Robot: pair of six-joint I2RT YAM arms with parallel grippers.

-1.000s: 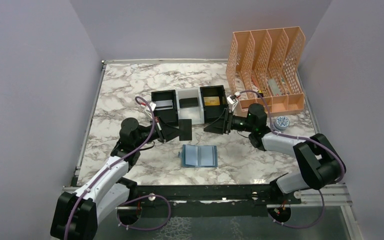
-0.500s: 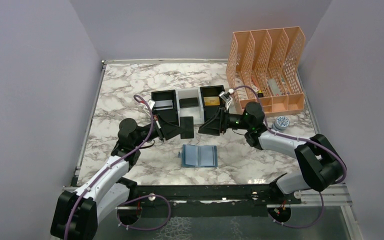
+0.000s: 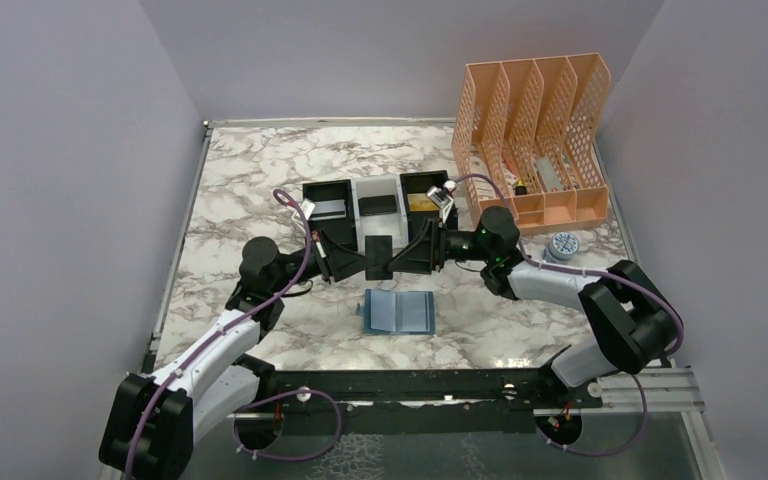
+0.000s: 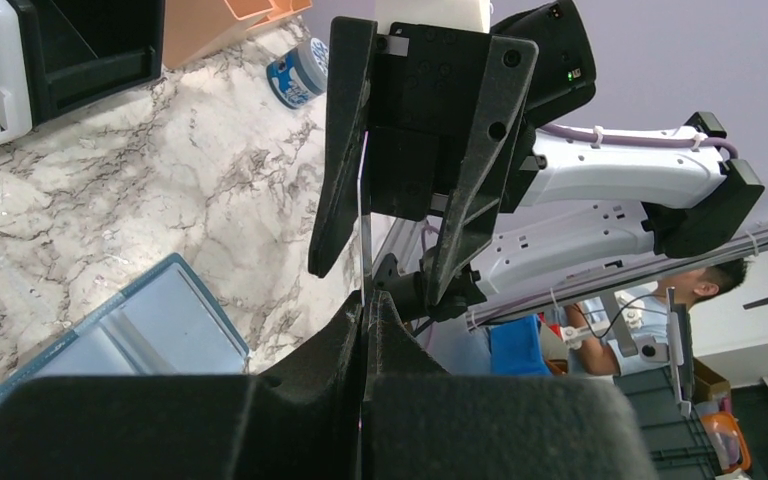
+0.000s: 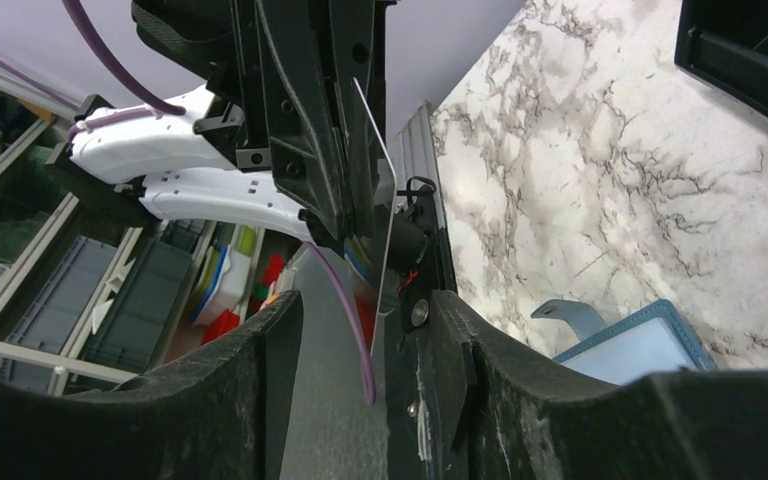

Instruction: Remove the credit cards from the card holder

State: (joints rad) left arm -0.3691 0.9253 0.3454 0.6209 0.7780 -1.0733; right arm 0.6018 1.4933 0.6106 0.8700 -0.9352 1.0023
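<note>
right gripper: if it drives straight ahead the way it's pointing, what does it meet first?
The card, pinched upright in the left gripper. It stands edge-on, in line with the gap between the open fingers of the right gripper, so it would likely enter that gap. Left fingertips come next. Depth is unclear.

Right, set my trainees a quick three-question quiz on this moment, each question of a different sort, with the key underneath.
1. True or false: the card holder lies folded shut.
2. Fill the gap: the left gripper is shut on a ____ card, held on edge above the table.
3. Pick one. The right gripper is: A) open, facing the card; B) shut on the card; C) shut on the card holder.

Key: 1 false, it lies open with both panels up. 2 black. 3 A.
</note>
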